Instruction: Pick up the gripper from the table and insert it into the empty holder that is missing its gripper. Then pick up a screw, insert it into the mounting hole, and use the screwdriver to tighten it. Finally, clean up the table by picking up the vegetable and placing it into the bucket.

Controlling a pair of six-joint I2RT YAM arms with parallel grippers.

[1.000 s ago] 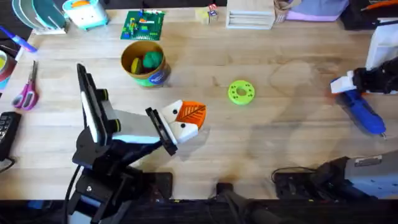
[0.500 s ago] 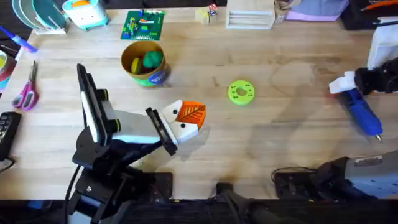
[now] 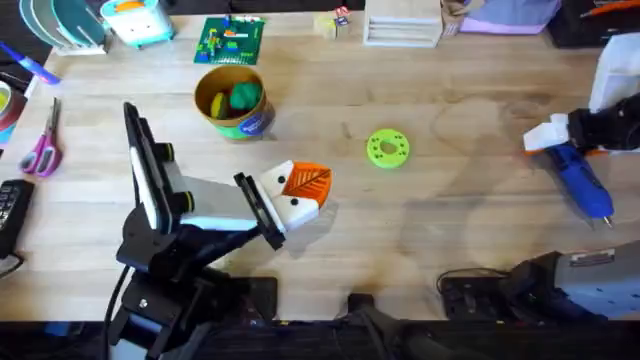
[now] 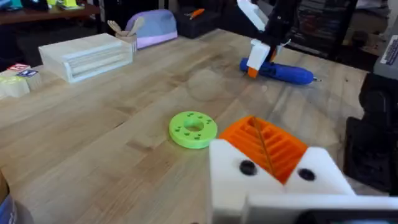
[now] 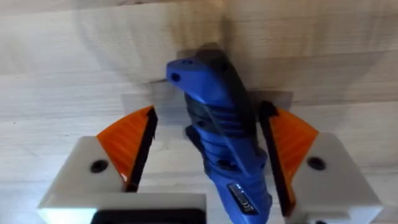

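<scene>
With my right gripper (image 5: 208,165) straddling the screwdriver (image 5: 221,134), the orange pads (image 5: 127,146) stand apart on either side of the blue body and neither touches it, so that pair is open and holds nothing. The tool lies flat on the table (image 3: 450,230) at the far right, bit pointing toward my base side.

Risks, as I judge them:
- Body sits skewed between the pads, nearer one side. Closing now could push it sideways or twist it before both pads bite.
- The handle is rounded and smooth-looking; a grip far from the middle may let it swing when lifted, leaving the bit off line for the screw hole.
- The thin metal bit could scrape the wood if I lift unevenly.

My left gripper (image 3: 300,195) rests low mid-table, its orange tip (image 4: 264,146) seated on the white holder (image 4: 273,180); whether those fingers are open or shut I cannot tell. Green disc (image 3: 388,148) lies well apart from both. Bucket (image 3: 232,100) stands farther back on the left, with something green and something yellow already inside.

Against the earlier overhead frames: right gripper has shifted slightly, now standing a little farther toward the middle of the table. Screwdriver lies much as it did half a second ago. Left arm, disc, bucket unchanged.
</scene>
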